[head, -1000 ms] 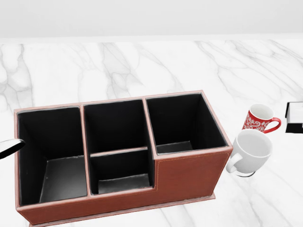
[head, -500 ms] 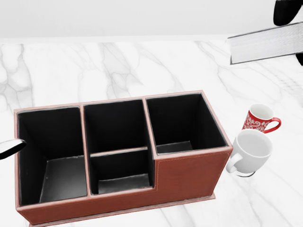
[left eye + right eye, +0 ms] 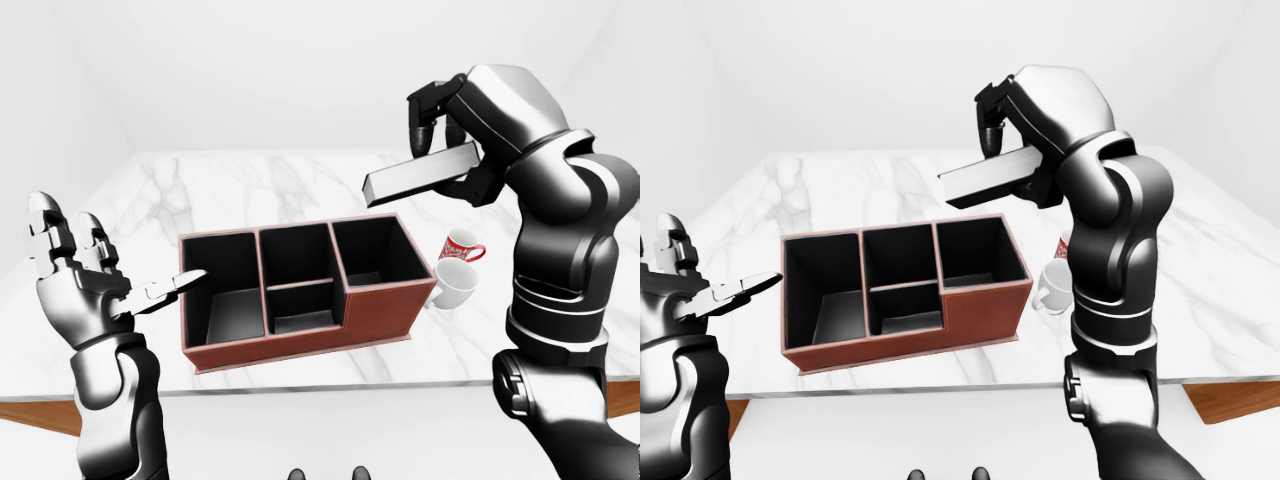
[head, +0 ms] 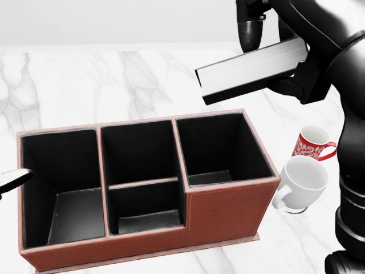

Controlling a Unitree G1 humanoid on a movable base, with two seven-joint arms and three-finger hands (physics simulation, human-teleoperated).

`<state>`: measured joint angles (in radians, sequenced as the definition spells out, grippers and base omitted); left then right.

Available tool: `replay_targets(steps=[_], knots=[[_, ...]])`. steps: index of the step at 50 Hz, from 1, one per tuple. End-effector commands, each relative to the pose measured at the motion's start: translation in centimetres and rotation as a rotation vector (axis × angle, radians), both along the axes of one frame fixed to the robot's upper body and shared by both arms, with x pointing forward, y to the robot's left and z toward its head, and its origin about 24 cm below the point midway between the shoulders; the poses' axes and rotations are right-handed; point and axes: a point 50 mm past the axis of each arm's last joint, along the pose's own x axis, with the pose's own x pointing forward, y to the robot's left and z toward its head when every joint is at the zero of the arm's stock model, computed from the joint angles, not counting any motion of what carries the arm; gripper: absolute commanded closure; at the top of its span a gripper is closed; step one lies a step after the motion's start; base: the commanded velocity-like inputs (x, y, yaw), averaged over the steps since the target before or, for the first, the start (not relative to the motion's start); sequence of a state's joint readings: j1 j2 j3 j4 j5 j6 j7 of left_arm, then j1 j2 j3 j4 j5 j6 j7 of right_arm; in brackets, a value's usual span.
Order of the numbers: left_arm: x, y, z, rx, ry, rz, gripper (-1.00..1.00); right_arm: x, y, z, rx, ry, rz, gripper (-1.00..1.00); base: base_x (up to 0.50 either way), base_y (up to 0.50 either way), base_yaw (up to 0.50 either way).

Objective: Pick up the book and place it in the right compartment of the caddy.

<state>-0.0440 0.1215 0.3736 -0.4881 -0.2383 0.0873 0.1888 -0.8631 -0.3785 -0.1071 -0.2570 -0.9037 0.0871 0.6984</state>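
Book: clamped in right hand, airborne, tilted; it has moved in from the head view's 2 o'clock corner to hang above the caddy's right compartment. Lowering judged next. Left hand: spread, empty, at 9 o'clock. Mugs unmoved on table.

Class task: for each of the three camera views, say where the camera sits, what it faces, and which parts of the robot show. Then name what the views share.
Head view: on the head, looking down at the caddy; right arm and book at the top right.
Left-eye view: on the head, facing across the table; both arms, open left robot hand.
Right-eye view: same, shifted; right robot hand grips the book.
Shared: caddy, book, white mug.
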Motion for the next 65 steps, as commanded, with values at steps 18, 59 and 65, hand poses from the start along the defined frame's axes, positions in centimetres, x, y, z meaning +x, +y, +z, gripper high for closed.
replay_targets(steps=[18,59,65], knots=[[0.1,0.0,-0.2,-0.002,0.010,-0.001,-1.00,3.3,1.4,-4.1,0.154,0.252,0.163,1.00,0.00,0.00,0.00],[0.2,-0.2,-0.5,0.000,0.023,-0.006,-1.00,4.2,-0.2,-4.3,0.222,0.246,0.143,1.00,0.00,0.00,0.00],[0.2,-0.1,-0.5,0.000,0.022,-0.004,-1.00,4.6,-0.8,-4.4,0.229,0.255,0.119,1.00,0.00,0.00,0.00]])
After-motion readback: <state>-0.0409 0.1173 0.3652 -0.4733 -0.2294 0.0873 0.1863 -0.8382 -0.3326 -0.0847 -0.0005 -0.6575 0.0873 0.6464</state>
